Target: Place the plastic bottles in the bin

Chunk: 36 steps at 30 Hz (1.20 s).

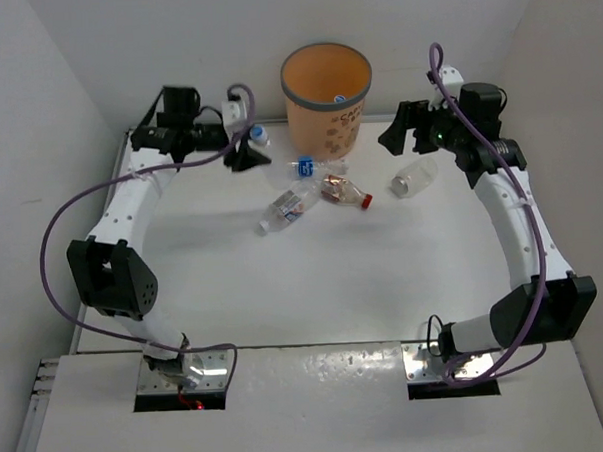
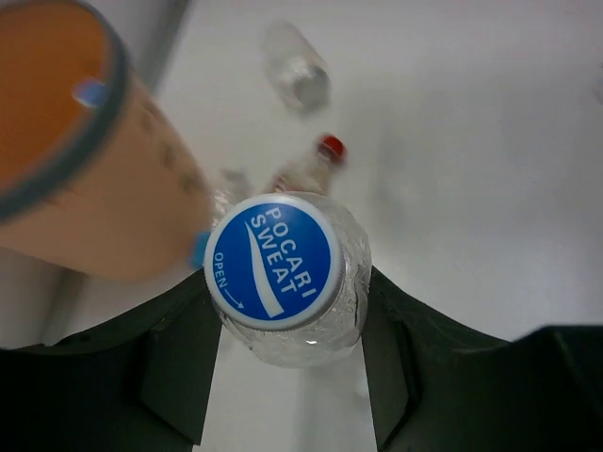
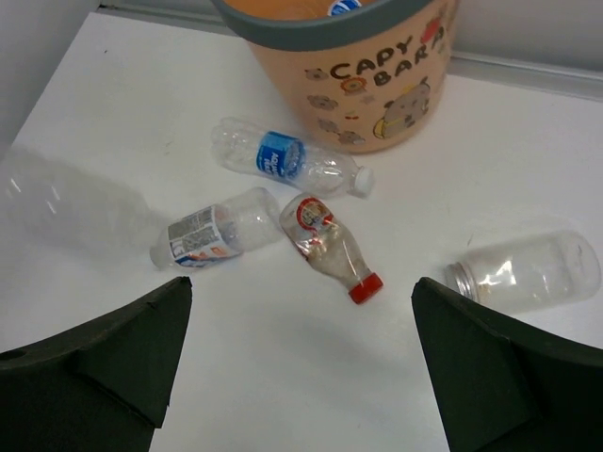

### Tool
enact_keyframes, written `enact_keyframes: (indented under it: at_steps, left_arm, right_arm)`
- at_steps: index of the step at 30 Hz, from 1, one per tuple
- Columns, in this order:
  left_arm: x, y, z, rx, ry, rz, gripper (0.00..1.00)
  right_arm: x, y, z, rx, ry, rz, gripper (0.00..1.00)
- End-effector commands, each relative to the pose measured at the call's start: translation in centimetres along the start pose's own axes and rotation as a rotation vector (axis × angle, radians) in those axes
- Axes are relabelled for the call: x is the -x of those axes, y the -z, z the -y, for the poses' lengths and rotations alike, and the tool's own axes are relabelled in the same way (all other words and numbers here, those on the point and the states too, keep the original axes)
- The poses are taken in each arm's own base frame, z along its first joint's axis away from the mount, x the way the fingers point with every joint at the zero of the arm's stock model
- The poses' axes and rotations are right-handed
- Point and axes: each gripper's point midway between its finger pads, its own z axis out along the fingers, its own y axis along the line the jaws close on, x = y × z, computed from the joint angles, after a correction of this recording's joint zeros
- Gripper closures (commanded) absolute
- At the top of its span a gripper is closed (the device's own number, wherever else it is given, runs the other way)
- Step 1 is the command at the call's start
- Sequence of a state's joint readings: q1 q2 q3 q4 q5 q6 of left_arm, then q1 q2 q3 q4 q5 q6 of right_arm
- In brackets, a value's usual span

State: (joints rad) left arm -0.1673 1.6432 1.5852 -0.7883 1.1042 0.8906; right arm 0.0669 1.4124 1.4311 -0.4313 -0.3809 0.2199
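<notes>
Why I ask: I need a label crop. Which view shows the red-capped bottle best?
Right wrist: the red-capped bottle lies close and unblocked, label visible. Top external shows it small, near the bin; left wrist shows it blurred, partly hidden.

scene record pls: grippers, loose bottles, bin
left gripper: shut on blue-capped bottle, beside the bin
right gripper: open, empty, over the table
loose bottles: four, all lying on the table
bottle list: blue-label bottle; grey-label bottle; red-capped bottle; capless bottle
bin state: upright at the far side; something blue and white inside, cannot tell what
</notes>
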Motion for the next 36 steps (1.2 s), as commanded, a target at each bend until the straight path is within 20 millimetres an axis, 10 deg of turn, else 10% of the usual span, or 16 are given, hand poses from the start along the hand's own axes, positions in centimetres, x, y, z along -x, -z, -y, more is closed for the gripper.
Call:
enact_keyframes:
  at_steps: [1,5,11,21,26,30,36]
  left_arm:
    - [12.7,1.4,-5.6,0.15,0.078,0.271,0.79]
    - [20.4,1.5,-12.1,0.384,-0.026,0.499,0.88]
    - [24.4,-0.1,-19.0,0.598,-0.039,0.678,0.88]
    - [17.1,-7.3,-25.7,0.774,-0.004,0.625,0.82]
    - [13.0,-9.3,-27.1,0.799,0.008,0.536,0.48]
    - [12.6,-8.9,-27.5,0.835,0.019,0.514,0.13]
    - [17.4,-5.4,-25.9,0.83,-0.031,0.547,0.02]
  right_arm:
    - [-0.7,1.4,0.8,-0.001,-0.067,0.003,0.03]
    - [-3.2,1.7,1.0,-0.001,-0.086,-0.031,0.03]
    - [-5.4,3.0,2.6,-0.05,-0.079,-0.057,0.03]
    - [-6.5,3.8,2.9,-0.074,-0.034,-0.083,0.02]
    - [-7.4,3.6,3.4,-0.085,-0.026,-0.109,0.01]
    - [-7.6,3.2,2.9,-0.067,0.001,-0.125,0.01]
    - [-7.9,0.7,-1.2,0.051,0.302,-0.174,0.01]
